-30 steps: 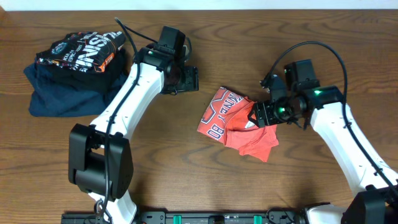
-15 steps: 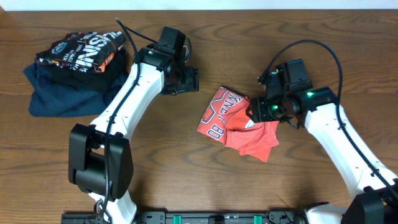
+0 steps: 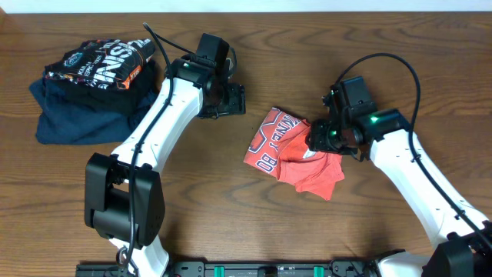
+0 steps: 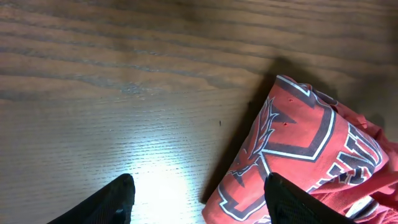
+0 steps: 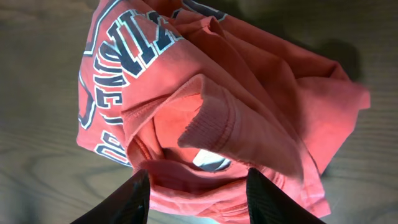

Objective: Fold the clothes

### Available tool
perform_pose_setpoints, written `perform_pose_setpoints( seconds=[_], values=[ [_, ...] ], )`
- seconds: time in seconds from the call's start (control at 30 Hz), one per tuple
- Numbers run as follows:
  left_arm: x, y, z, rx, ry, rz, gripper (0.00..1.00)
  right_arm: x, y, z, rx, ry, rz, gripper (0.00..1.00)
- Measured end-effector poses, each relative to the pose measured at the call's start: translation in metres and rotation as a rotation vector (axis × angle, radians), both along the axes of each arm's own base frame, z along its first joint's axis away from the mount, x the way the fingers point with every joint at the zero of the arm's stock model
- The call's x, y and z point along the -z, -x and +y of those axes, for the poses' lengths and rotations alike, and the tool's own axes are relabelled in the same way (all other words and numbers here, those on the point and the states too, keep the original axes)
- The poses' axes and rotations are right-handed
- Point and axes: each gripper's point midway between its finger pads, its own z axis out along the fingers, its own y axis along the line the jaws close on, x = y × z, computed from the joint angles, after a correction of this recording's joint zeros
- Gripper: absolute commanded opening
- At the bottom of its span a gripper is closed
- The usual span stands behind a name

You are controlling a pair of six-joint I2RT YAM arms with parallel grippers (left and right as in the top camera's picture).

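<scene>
clothes: coral-red T-shirt (image 3: pixel 296 154) crumpled on bench (image 3: pixel 223 200), right of centre | left end effector (image 4: pixel 197 190): fingers wide apart over the wood, just beside the T-shirt's printed edge | right end effector (image 5: pixel 199 186): hovers open above the T-shirt | black printed shirt (image 3: pixel 100 65) atop navy garment (image 3: pixel 73 119), far left corner

white arms (image 3: pixel 165 115), looping black cables (image 3: pixel 380 54), black pincers (image 3: pixel 237 98) (image 3: pixel 314 138)

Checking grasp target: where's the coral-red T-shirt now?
Overhead view: the coral-red cotton T-shirt lies right of centre on the brown wooden table, its right edge under the right gripper, the left gripper to its upper left.
</scene>
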Motion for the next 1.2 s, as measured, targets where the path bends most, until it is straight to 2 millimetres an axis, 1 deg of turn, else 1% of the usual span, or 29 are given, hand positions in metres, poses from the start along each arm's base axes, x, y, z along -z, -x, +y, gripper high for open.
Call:
perform_pose_setpoints(
  seconds=[0.1,0.23,0.33,0.4,0.5,0.6,0.67,0.73,0.77,0.8,0.83,0.93,1.0,1.1,1.2],
  values=[
    [0.000,0.000,0.000,0.000,0.000,0.000,0.68,0.002,0.001,0.000,0.030,0.031,0.002,0.51],
    [0.000,0.000,0.000,0.000,0.000,0.000,0.68,0.004,-0.001,-0.004,0.081,0.074,-0.008,0.52],
    [0.000,0.000,0.000,0.000,0.000,0.000,0.68,0.010,-0.011,-0.004,0.118,0.080,-0.020,0.52],
    [0.000,0.000,0.000,0.000,0.000,0.000,0.68,0.017,-0.021,-0.003,0.137,0.080,-0.031,0.52],
    [0.000,0.000,0.000,0.000,-0.001,0.001,0.68,0.027,-0.026,-0.002,0.163,0.083,-0.021,0.51],
    [0.000,0.001,0.000,0.000,-0.002,0.005,0.68,0.034,-0.027,-0.003,0.182,0.096,-0.002,0.44],
    [0.000,0.001,0.000,0.000,-0.002,0.005,0.68,0.035,-0.027,-0.005,0.194,0.104,-0.005,0.36],
    [0.001,0.001,0.001,0.000,-0.003,0.006,0.69,0.035,-0.028,-0.008,0.203,0.113,-0.009,0.21],
    [0.001,0.002,0.001,0.000,-0.003,0.007,0.68,0.035,-0.028,-0.009,0.217,0.116,-0.005,0.09],
    [0.001,0.002,0.001,0.000,-0.003,0.007,0.69,0.035,-0.027,-0.010,0.210,0.121,-0.003,0.03],
    [0.001,0.002,0.001,0.000,-0.003,0.007,0.68,0.036,-0.025,-0.011,0.213,0.128,0.004,0.01],
    [0.001,0.002,0.001,0.000,-0.002,0.007,0.69,0.038,-0.019,-0.019,0.227,0.150,0.035,0.01],
    [0.001,0.002,0.001,0.000,-0.003,0.008,0.68,0.041,-0.013,-0.028,0.239,0.176,0.062,0.01],
    [0.001,0.003,0.001,0.000,-0.005,0.014,0.68,0.044,-0.002,-0.046,0.270,0.230,0.114,0.01],
    [0.001,0.004,0.001,0.000,-0.006,0.017,0.68,0.045,0.009,-0.075,0.318,0.309,0.168,0.01]
  ],
)
